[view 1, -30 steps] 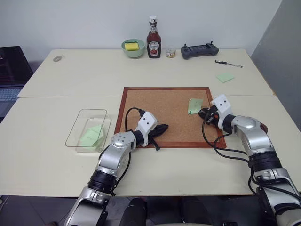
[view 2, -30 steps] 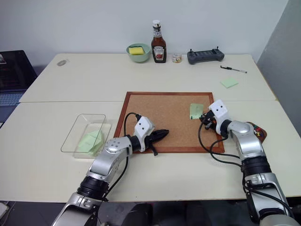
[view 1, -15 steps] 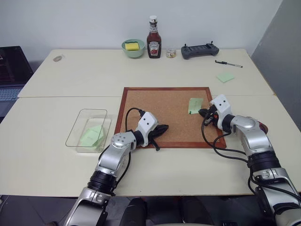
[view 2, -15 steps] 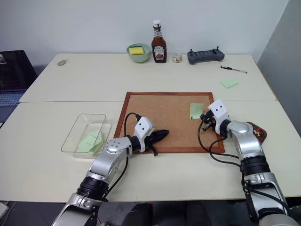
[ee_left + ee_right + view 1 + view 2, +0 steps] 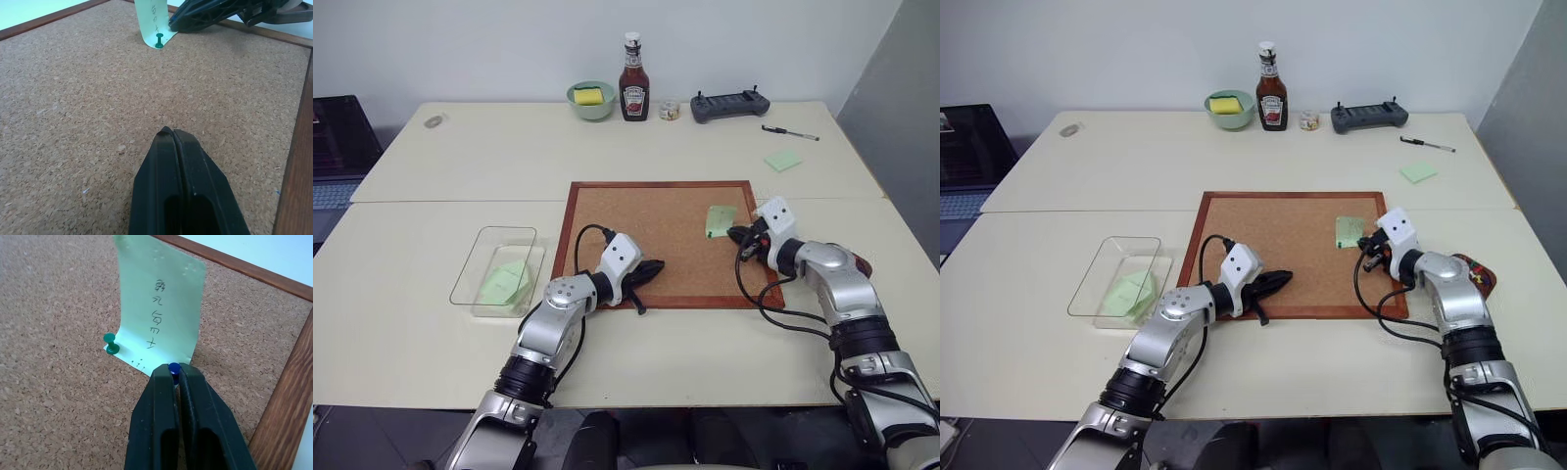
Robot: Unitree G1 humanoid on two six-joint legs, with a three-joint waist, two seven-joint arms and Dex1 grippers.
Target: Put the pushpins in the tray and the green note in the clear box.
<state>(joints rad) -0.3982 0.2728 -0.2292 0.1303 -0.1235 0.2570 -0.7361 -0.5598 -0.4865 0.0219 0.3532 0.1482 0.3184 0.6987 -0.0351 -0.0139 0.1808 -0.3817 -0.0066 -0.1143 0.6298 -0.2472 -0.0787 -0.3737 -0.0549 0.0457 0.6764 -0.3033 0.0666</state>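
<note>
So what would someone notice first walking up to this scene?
Probably the corkboard in the middle of the table, with a green note pinned near its right edge. The right gripper is shut on a blue pushpin at the note's corner, a green pushpin beside it. On the left, a clear box holds another green slip.

Head pair high over corkboard (image 5: 656,240); wrist views seemingly grazing it.

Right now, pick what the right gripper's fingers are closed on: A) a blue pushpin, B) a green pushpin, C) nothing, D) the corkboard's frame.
A: in the right wrist view, the right gripper is shut on a blue pushpin at the green note's lower edge, while the green pushpin stands untouched beside it.
</note>
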